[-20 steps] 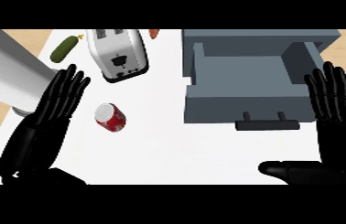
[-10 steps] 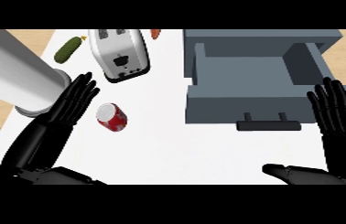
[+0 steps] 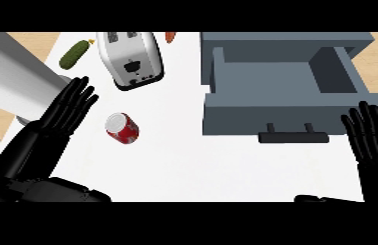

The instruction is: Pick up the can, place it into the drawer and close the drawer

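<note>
I see the can (image 3: 122, 129) standing upright on the white tabletop (image 3: 192, 169), below the toaster (image 3: 131, 59) and left of the open drawer (image 3: 273, 114). Left hand (image 3: 63, 114) is just left of the can, apart from it, fingers straight and spread wide, holding nothing. Right hand (image 3: 364, 136) is at the view's right edge beside the drawer front, fingers straight, empty.

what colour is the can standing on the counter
Red with a silver top; the can shows in the head view.
</note>
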Robot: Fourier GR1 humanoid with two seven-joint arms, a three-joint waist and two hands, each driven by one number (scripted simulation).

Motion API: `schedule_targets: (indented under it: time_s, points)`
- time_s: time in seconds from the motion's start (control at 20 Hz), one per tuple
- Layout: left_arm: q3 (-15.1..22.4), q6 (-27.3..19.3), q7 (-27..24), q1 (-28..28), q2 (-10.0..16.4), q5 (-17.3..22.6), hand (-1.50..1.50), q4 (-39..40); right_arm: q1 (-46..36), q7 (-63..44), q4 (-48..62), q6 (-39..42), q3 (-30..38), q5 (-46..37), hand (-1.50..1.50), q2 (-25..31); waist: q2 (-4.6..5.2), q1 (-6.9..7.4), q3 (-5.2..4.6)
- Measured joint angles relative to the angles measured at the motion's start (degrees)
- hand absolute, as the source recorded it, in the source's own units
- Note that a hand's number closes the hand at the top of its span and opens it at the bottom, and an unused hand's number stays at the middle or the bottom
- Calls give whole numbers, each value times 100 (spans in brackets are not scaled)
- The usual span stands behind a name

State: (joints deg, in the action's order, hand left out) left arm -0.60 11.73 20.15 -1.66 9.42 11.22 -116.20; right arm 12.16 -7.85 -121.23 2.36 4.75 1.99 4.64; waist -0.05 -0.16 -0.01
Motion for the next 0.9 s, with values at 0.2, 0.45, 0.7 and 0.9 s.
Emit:
schedule_targets:
  time_s: [0.2,0.45,0.7,0.9]
  points:
    - [-11,-32,-74,-91,-98,-164,-150,287,73,149,86,82,1,-61,-150,-63,1,-1,1]
    - [-127,71,-465,-191,-146,-293,-150,823,225,326,122,280,207,55,-150,-40,2,-5,0]
    - [-98,72,-894,-414,-257,-566,-150,1493,218,485,252,366,326,70,-150,-79,4,-8,0]
    - [-172,130,-1188,-420,-257,-650,-150,1831,177,521,341,460,476,110,-150,-36,4,-4,1]
